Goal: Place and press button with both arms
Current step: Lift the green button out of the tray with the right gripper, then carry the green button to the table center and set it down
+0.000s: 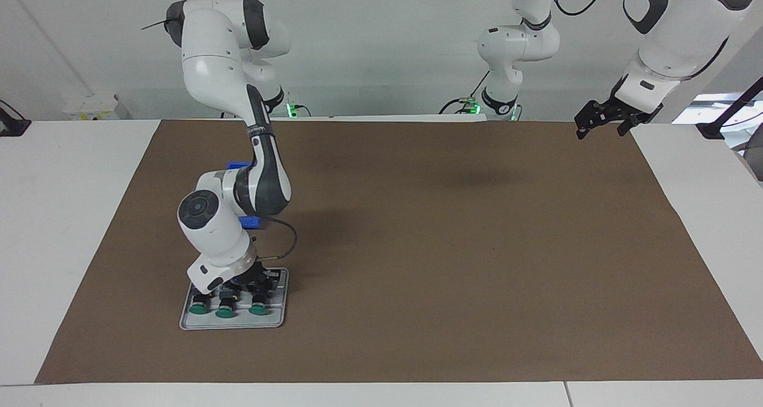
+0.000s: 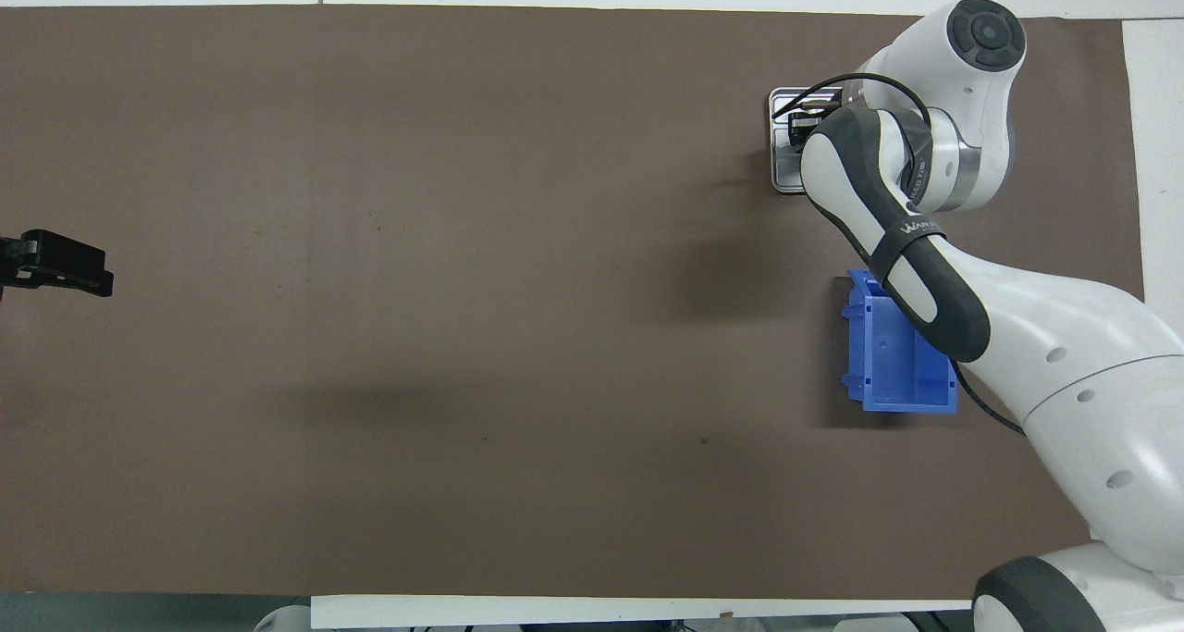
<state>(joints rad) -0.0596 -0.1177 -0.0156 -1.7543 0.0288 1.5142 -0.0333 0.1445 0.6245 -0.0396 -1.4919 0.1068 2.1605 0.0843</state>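
Observation:
Three buttons with green caps stand in a row in a grey tray toward the right arm's end of the table. The right arm reaches steeply down into this tray. Its gripper is low among the black necks, just nearer the robots than the green row, and it is shut. What sits between its fingertips is hidden. In the overhead view the arm covers most of the tray. My left gripper hangs open and empty in the air over the middle of the mat's edge at the left arm's end, and it also shows in the overhead view.
A blue bin stands on the brown mat, nearer the robots than the tray and partly under the right arm. White table surface borders the mat at both ends.

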